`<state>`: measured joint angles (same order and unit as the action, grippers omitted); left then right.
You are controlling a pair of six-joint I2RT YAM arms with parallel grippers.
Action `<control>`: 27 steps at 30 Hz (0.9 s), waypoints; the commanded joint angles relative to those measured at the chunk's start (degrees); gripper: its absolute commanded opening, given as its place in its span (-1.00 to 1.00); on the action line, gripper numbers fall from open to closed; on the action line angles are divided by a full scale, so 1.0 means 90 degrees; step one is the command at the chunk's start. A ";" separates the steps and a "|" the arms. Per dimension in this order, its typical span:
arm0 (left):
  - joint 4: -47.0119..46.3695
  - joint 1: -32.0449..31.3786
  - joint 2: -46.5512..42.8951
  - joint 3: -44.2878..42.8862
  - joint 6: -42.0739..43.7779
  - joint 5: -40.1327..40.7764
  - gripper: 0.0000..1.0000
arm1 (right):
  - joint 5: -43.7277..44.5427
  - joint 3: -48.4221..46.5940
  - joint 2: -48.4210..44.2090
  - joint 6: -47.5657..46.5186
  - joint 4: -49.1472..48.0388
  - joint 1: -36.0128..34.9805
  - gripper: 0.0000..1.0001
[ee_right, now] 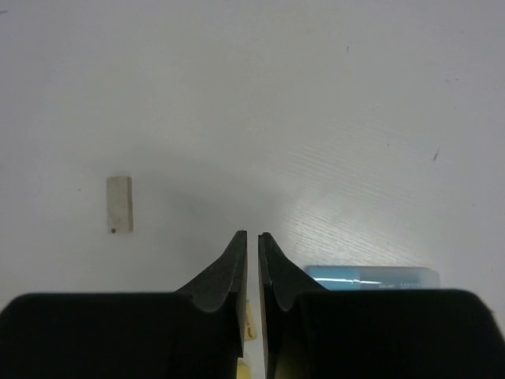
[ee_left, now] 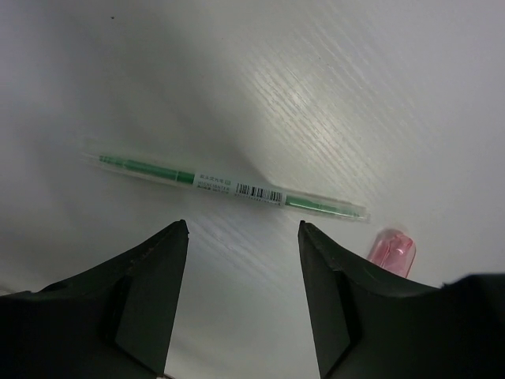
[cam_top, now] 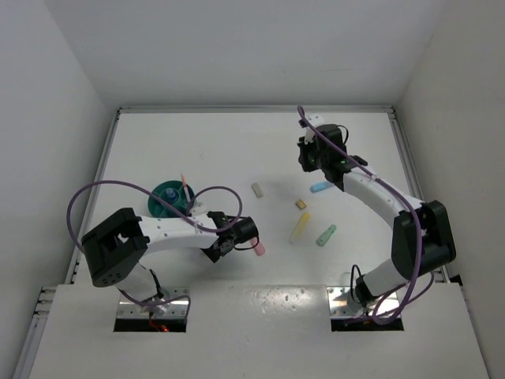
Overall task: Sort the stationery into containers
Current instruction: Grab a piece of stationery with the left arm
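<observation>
The dark-teal cup (cam_top: 167, 196) stands at the left with a thin pink pen (cam_top: 183, 183) leaning in it. My left gripper (cam_top: 230, 239) is open and empty; in its wrist view (ee_left: 243, 229) a thin green pen (ee_left: 229, 187) lies just beyond the fingertips and a pink marker (ee_left: 392, 251) lies at the right. The pink marker (cam_top: 257, 248) is beside that gripper. My right gripper (cam_top: 308, 160) is shut and empty above bare table (ee_right: 252, 235). A blue marker (cam_top: 320, 187) lies near it, partly hidden behind the right finger in its wrist view (ee_right: 371, 277).
A pale eraser (cam_top: 257, 189) lies mid-table and shows in the right wrist view (ee_right: 119, 204). A tiny tan eraser (cam_top: 301, 204), a yellow marker (cam_top: 300, 227) and a green marker (cam_top: 326, 235) lie right of centre. White walls enclose the table.
</observation>
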<state>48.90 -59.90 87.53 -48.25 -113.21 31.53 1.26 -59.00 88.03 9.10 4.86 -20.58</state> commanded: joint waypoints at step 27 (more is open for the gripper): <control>0.0705 -0.0228 0.1085 -0.2030 -0.0218 0.1426 0.29 | -0.0843 -0.0016 -0.0259 0.0434 0.0007 0.0538 -0.79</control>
<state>49.01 -58.61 96.71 -60.55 -113.23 37.28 -5.19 -58.94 87.37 12.08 5.34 -16.19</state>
